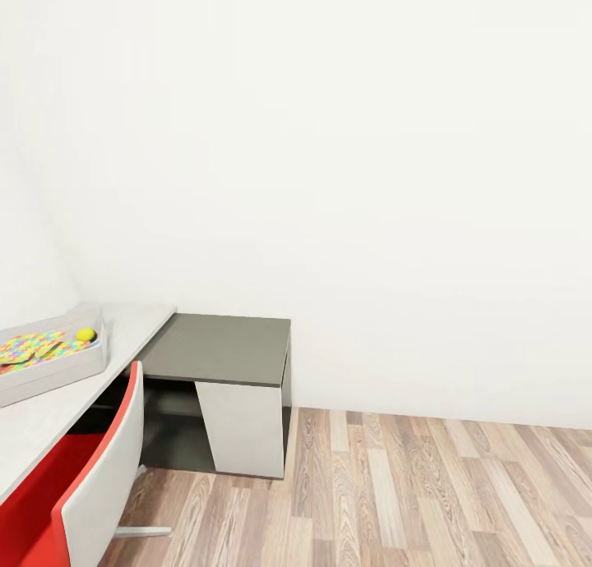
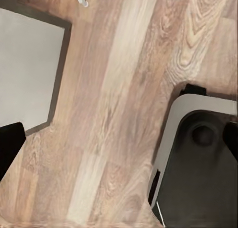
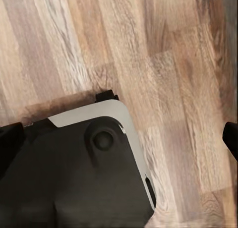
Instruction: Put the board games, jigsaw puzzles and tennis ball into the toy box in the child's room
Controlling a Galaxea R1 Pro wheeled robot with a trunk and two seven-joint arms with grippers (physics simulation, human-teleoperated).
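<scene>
At far left on the table (image 1: 49, 411), toy box (image 1: 49, 378) holds jigsaw puzzles (image 1: 33, 347) and tennis ball (image 1: 86, 334); both grippers' fingers spread, empty; turning risks clipping the chair (image 1: 99, 485).

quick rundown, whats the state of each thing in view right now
toy box: on the table, holding toys
jigsaw puzzles: lying in the toy box
tennis ball: in the toy box, by its far end
table: toy box on top
red chair: upright, at the table
left gripper: open, empty
right gripper: open, empty
</scene>
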